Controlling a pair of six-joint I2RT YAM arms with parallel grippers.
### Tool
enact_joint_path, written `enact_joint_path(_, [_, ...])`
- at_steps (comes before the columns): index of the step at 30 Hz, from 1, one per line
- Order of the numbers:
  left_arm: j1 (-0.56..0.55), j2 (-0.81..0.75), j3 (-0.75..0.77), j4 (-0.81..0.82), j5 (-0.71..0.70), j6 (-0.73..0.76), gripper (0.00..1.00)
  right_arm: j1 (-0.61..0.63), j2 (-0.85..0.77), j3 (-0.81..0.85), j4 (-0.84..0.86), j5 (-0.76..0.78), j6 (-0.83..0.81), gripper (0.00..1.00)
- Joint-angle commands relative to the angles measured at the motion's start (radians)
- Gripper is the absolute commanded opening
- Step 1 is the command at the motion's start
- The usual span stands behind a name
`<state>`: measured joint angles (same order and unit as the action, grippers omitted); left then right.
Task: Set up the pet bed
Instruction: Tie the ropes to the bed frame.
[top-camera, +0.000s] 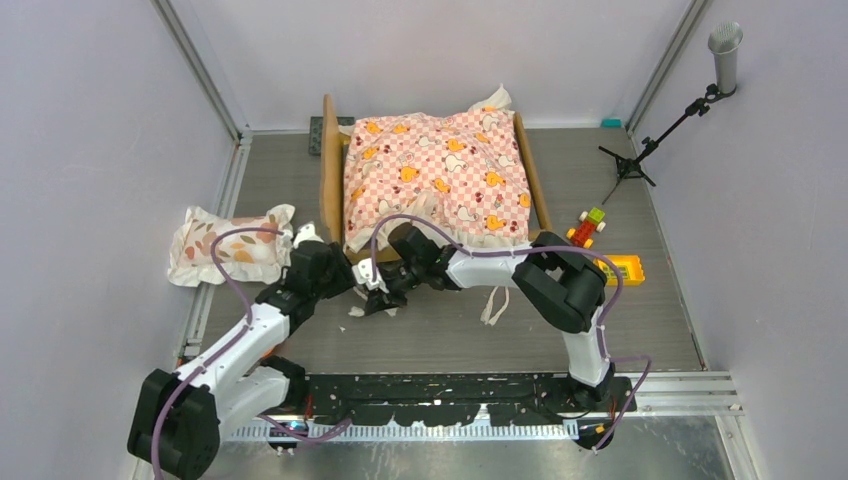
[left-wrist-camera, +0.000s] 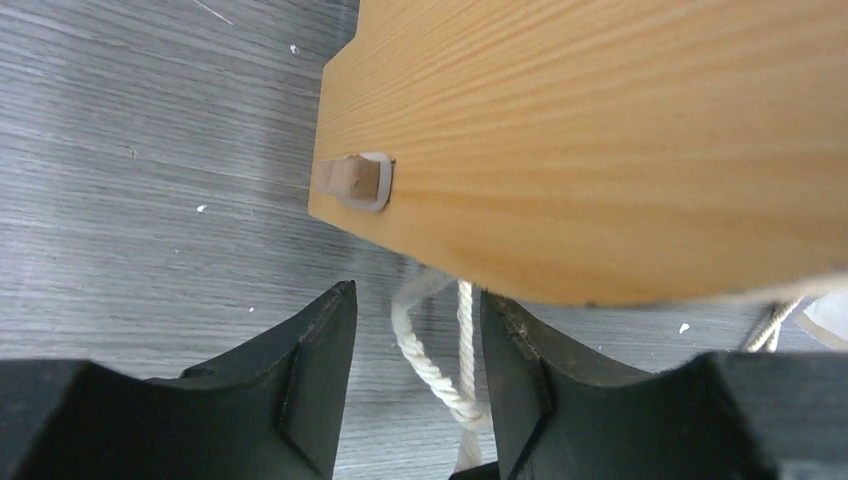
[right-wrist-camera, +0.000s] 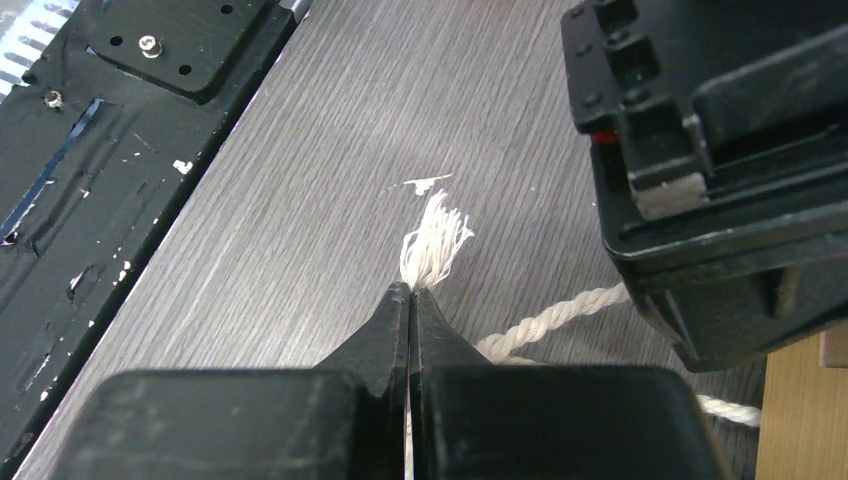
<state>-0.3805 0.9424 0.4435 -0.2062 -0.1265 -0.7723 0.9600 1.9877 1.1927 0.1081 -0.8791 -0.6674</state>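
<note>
1. You are working at the near left corner of the pet bed. It is sitting towards the back of the table, beyond both arms, with the pink-checkered sheet covering its top.
2. Your left gripper is standing with its jaws apart, just below the bed's tan wooden board. Nothing is being gripped there, though a loop of white rope is lying between the fingers.
3. Your right gripper is pinching the same rope just behind its frayed end, jaws fully together on it.
4. The rope is running out from under the board towards the left gripper, roughly along the gap between the fingers.
5. The left gripper is sitting nearer the board and the wooden peg sticking out of it, so whatever the rope needs next probably falls to that arm while the right is keeping the end.
6. I am judging that the floral pillow, lying left of the bed, is not yet placed.
</note>
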Motion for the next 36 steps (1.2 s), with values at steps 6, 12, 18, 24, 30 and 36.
enact_joint_path(6, [-0.001, 0.080, -0.014, 0.162, -0.012, 0.026, 0.43, 0.001, -0.073, -0.018, 0.019, -0.041, -0.006, 0.01])
enact_joint_path(12, [-0.001, 0.103, -0.016, 0.191, -0.015, 0.041, 0.29, 0.000, -0.081, -0.035, 0.031, -0.039, 0.001, 0.01])
enact_joint_path(18, [-0.001, 0.105, -0.035, 0.221, -0.032, 0.045, 0.12, 0.000, -0.079, -0.074, 0.127, -0.004, 0.082, 0.01])
enact_joint_path(24, [-0.001, 0.099, -0.055, 0.236, -0.016, 0.037, 0.00, 0.000, -0.082, -0.141, 0.354, 0.070, 0.293, 0.01])
enact_joint_path(30, [-0.001, 0.078, -0.065, 0.213, -0.031, 0.039, 0.00, 0.000, -0.069, -0.202, 0.579, 0.156, 0.476, 0.01])
enact_joint_path(36, [-0.001, 0.046, -0.082, 0.210, -0.030, 0.050, 0.00, 0.000, -0.060, -0.252, 0.734, 0.219, 0.607, 0.01])
